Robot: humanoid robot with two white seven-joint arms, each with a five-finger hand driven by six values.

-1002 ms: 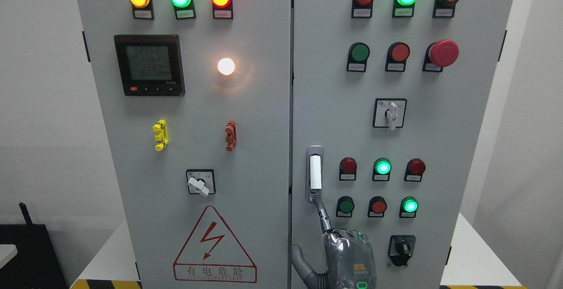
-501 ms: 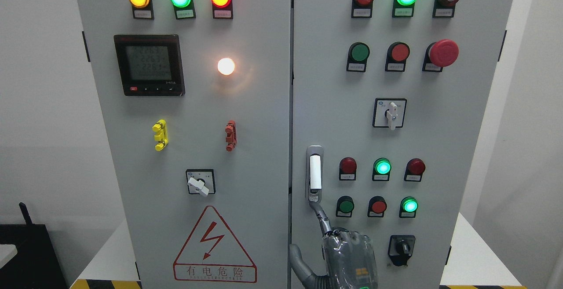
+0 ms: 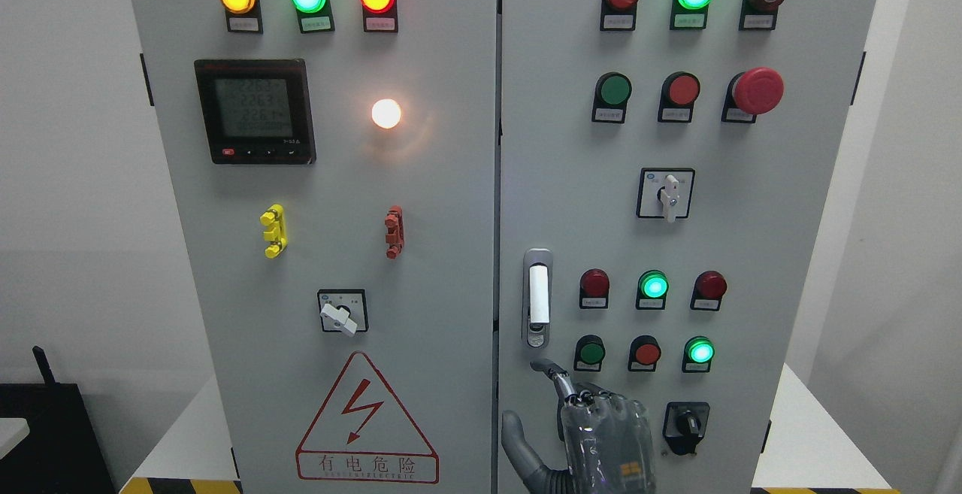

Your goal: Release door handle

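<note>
One door handle [image 3: 537, 298] is seen, upright at the right door's [image 3: 797, 253] left edge. One hand [image 3: 594, 426] is seen just below it, apparently clear of it, index finger [image 3: 555, 376] extended, nothing held.

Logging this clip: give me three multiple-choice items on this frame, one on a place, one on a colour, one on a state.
1. Where is the door handle?
A. left door, centre
B. right door, near its left edge
C. right door, top corner

2. What colour is the mushroom button?
A. yellow
B. green
C. red

3. How does the right hand stand to the handle?
A. below it, not touching
B. wrapped around it
C. above it

Key: B, the handle sits just right of the seam between the doors; C, the big domed cap is red; A, the raised finger ends below the handle's plate with grey door showing between them.
</note>
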